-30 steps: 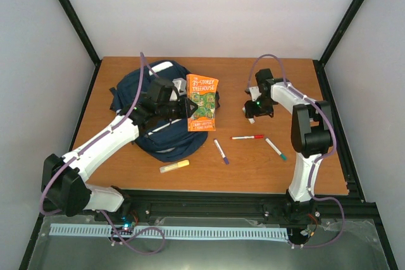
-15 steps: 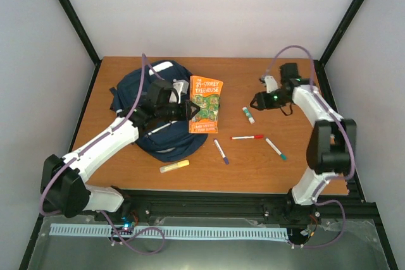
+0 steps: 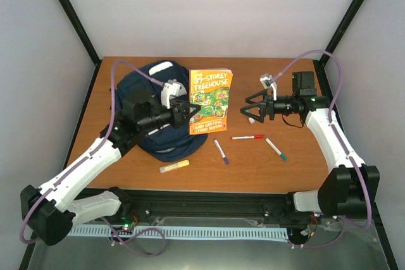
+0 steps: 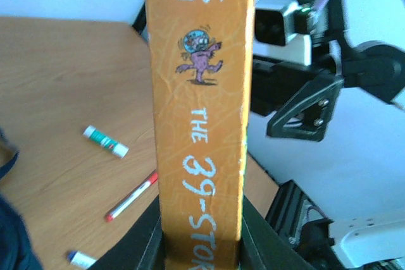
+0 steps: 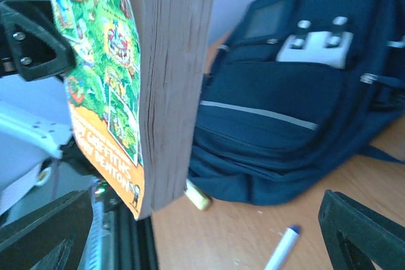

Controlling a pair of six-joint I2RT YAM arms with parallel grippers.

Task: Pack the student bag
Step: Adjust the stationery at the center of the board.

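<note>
At the far left of the table (image 3: 297, 169) the student bag (image 3: 144, 81) lies flat. The left arm reaches forward over it, forearm near level. The left gripper (image 3: 192, 110) is clamped on the spine of the orange book (image 3: 212, 96), held beside the bag's right edge. The right arm is elbowed out right with its wrist turned left. The right gripper (image 3: 247, 109) has its jaws spread wide, facing the book's page edge, near but apart.

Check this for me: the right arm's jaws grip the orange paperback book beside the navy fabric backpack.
Wrong arm: the jaws of the left gripper grip the orange paperback book beside the navy fabric backpack. The top external view shows it.
</note>
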